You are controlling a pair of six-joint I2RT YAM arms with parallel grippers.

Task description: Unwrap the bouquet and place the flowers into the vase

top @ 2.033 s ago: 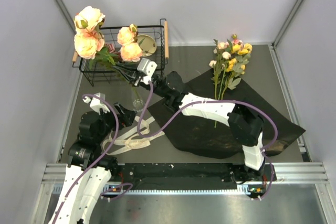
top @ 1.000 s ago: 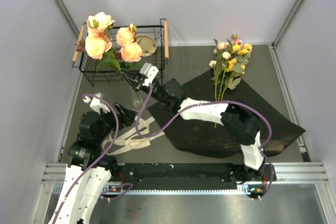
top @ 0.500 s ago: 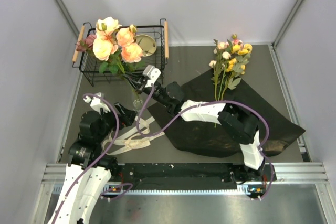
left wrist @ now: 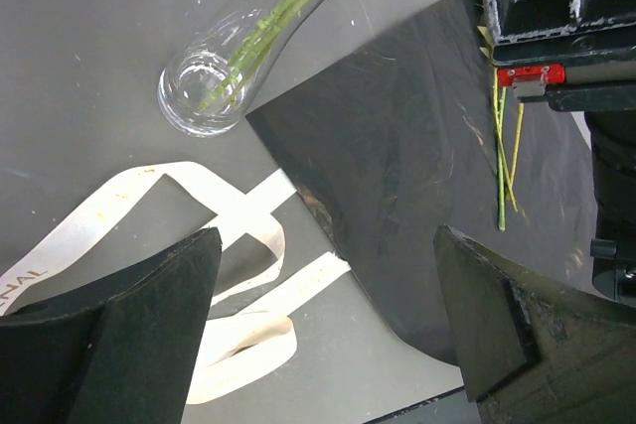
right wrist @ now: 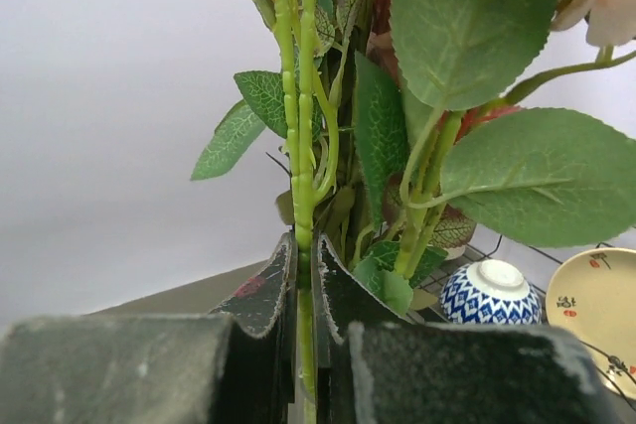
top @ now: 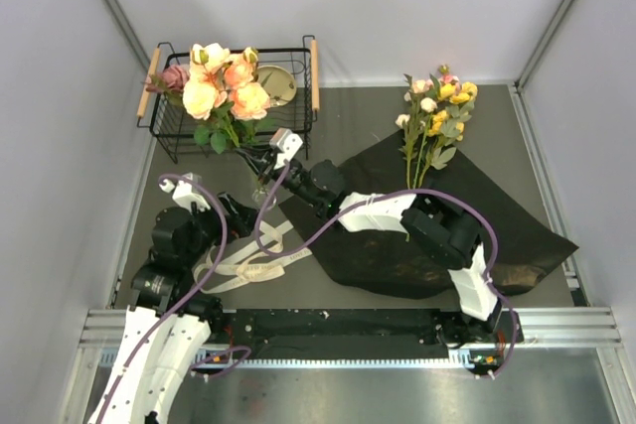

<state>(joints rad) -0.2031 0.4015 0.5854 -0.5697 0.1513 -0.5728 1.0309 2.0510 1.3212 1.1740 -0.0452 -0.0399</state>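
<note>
**Rose stems in the vase, right pincer clamped on them**

Grey table (top: pixel 358 111), walled on three sides. A big black paper sheet (top: pixel 397 255) lies flat across the right half, with one corner just beside the vase (left wrist: pixel 214 81). The wire basket (top: pixel 288 49) sits in the far-left corner, close to the left wall.

The flowers (top: pixel 224 91) are peach roses. Their long axis runs from the vase up and away toward the far left, and the blooms overhang the basket. The stem ends are inside the vase. I can't tell if the glass stands straight.

The right pincer (right wrist: pixel 304 265) is closed tight on a green stem just above the vase. The left pincer (left wrist: pixel 328 235) is spread wide and holds nothing. It hangs over the cream ribbon (left wrist: pixel 238 235) and the paper edge, near the vase.

The small-bloom bunch (top: pixel 434 106) lies at the sheet's far edge with stems pointing near and heads pointing far. Bare table shows between it and the basket.

In the basket are a blue-patterned bowl (right wrist: pixel 487 295) and a plate (right wrist: pixel 596 295).
</note>
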